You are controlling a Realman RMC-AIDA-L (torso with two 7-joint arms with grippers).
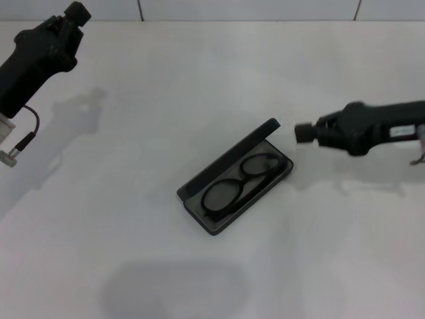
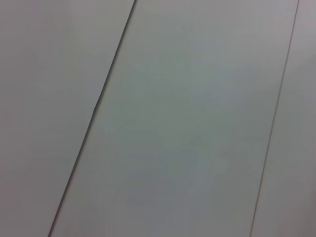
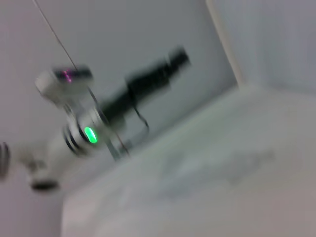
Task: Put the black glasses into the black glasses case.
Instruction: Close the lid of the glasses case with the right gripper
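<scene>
The black glasses case [image 1: 229, 159] lies open in the middle of the white table, set diagonally, its lid raised along the far-left side. Inside its tray the black glasses [image 1: 240, 179] rest flat, lenses up. My right gripper [image 1: 303, 133] hovers just right of the case's far corner, pointing at it and holding nothing that shows. At the far left corner my left gripper [image 1: 76, 12] is raised, well away from the case. In the right wrist view the left arm [image 3: 148, 84] appears farther off, above the table surface. The left wrist view holds only pale wall panels.
White table [image 1: 119, 252] all around the case, with arm shadows on it. A tiled wall runs along the far edge. A cable and plug [image 1: 20, 143] hang from the left arm.
</scene>
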